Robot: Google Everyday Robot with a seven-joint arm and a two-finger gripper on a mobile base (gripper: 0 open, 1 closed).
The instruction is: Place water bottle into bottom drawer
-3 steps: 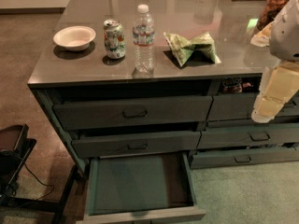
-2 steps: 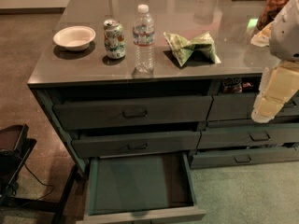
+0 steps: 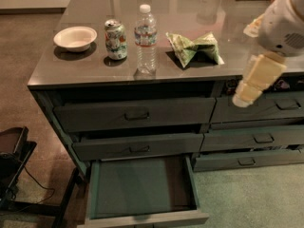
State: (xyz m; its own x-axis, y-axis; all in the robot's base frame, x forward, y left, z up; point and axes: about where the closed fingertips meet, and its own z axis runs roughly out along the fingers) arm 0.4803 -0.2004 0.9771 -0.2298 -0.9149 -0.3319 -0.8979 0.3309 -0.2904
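Observation:
The water bottle [image 3: 146,41] stands upright near the front edge of the grey counter, between the green-white soda can [image 3: 116,39] and a green chip bag [image 3: 192,47]. It is clear, with a white cap and a label band. The bottom drawer [image 3: 142,186] of the left stack is pulled open, its teal-green floor bare. My gripper [image 3: 243,98], a cream-coloured piece under a white arm joint, hangs at the right in front of the counter edge. It is well right of the bottle and holds nothing that shows.
A white bowl [image 3: 75,37] sits at the counter's left. Two handled drawers [image 3: 137,114] above the open one are slightly ajar. Narrower drawers [image 3: 259,137] stand at the right. A dark stand with cables [image 3: 14,165] is on the floor at left.
My arm and gripper have shifted a little to the left. The bottle, can, bag and drawers have not moved.

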